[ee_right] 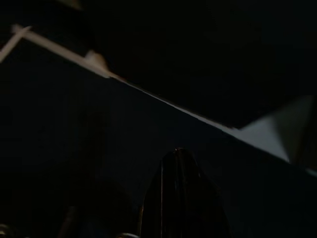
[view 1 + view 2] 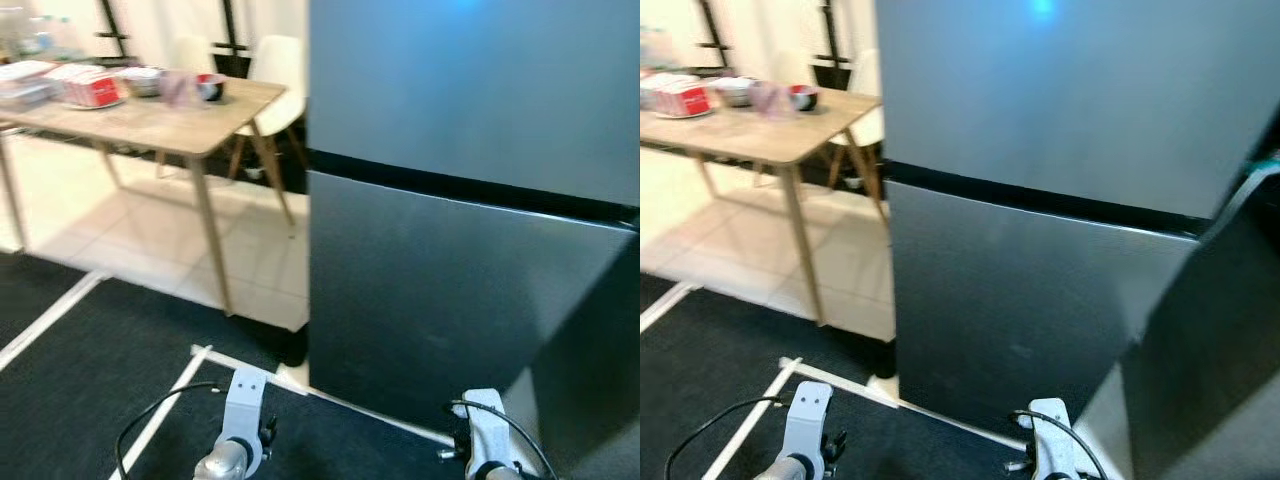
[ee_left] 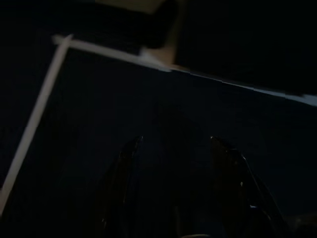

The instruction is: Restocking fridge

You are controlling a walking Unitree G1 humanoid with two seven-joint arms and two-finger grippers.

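A tall dark grey fridge (image 2: 470, 200) stands right in front of me, its upper door (image 2: 470, 80) and lower door (image 2: 440, 300) split by a black gap. At the fridge's right a darker panel (image 2: 1210, 340) stands at an angle. Both arms hang low before it, the left wrist (image 2: 240, 420) and the right wrist (image 2: 485, 430) over the dark carpet. In the dim left wrist view my left gripper (image 3: 173, 144) is open and holds nothing. In the right wrist view my right gripper (image 1: 179, 153) shows as one dark tip, shut, with nothing in it.
To the left a wooden table (image 2: 170, 125) carries red and white boxes (image 2: 85, 85), bowls (image 2: 210, 88) and a container, with a white chair (image 2: 275, 65) behind it. White tape lines (image 2: 160, 410) cross the dark carpet; pale tiles (image 2: 120, 230) lie beyond.
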